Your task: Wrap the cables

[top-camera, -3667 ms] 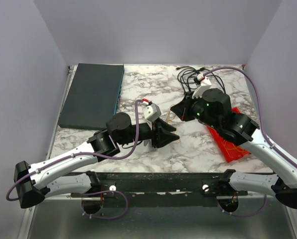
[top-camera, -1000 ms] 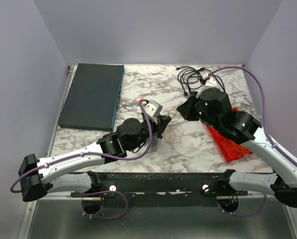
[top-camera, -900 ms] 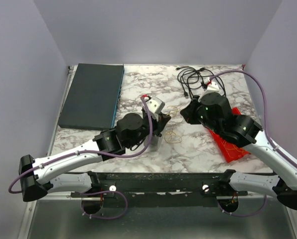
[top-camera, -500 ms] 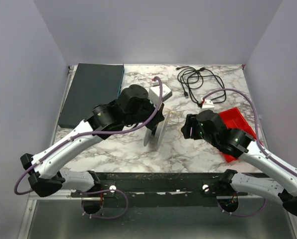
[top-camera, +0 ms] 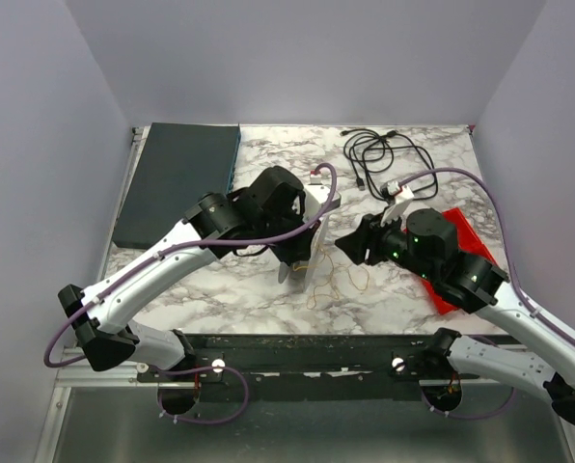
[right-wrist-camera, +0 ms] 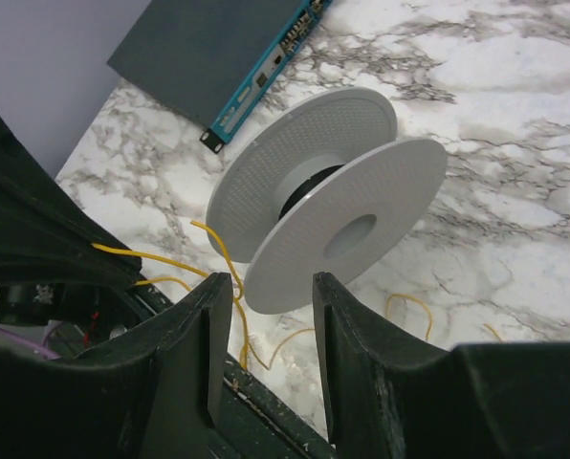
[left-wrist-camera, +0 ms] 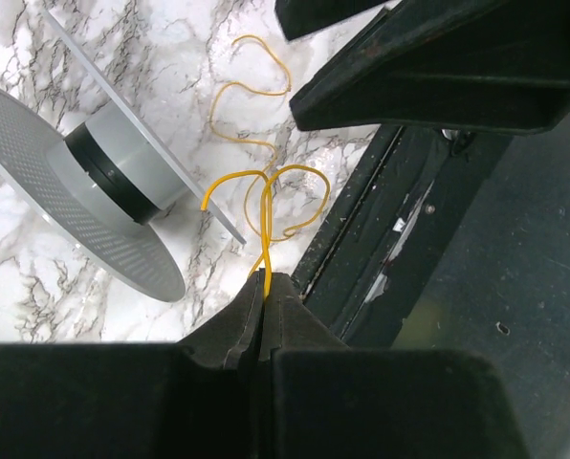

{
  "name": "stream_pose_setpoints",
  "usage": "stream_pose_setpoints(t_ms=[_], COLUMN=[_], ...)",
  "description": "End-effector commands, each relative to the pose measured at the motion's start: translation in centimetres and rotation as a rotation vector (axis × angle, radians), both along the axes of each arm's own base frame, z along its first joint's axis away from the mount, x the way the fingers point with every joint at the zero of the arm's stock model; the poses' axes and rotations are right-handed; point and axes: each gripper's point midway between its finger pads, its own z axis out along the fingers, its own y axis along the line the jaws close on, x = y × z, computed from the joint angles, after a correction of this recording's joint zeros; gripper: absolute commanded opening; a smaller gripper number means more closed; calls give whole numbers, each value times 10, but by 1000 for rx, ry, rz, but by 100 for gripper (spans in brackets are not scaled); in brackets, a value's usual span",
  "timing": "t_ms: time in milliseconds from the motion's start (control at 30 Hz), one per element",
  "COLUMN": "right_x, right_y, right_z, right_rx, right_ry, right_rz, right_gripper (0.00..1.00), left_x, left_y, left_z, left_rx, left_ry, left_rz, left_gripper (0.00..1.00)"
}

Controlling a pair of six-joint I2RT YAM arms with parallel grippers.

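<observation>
My left pincer (left-wrist-camera: 264, 287) is pressed together on the cables (left-wrist-camera: 266, 206), a hair-thin yellow-orange strand that leaves the fingertips, crosses itself in limp loops and trails over the white, grey-veined marble desk (top-camera: 287, 159) just beside the spool (right-wrist-camera: 347, 229). That spool is pale grey plastic: two round flanges with finely dotted faces, joined by a short hub with a black band. My right pincer (right-wrist-camera: 271, 282) is partly open, its black fingers facing the spool.
</observation>
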Motion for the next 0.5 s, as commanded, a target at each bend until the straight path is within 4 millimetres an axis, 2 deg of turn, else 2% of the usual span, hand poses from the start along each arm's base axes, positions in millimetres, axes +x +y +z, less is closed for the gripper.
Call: stream_pose_setpoints(t_ms=[0,167,467], right_x=[-5,-7,-14], right_y=[21,34,50], right_z=[17,24,15], right_rx=[35,40,-9], right_ry=[-61,-82,-92], right_rz=[124,190,247], right_gripper=[45,44,44], left_x=[-5,-3,3], left_y=[-3,-6,-10], left_z=[8,5,5], left_rx=[-27,-27,-37], left_ry=[31,42,48], left_rz=[-38,-40,-34], left_gripper=[0,0,0])
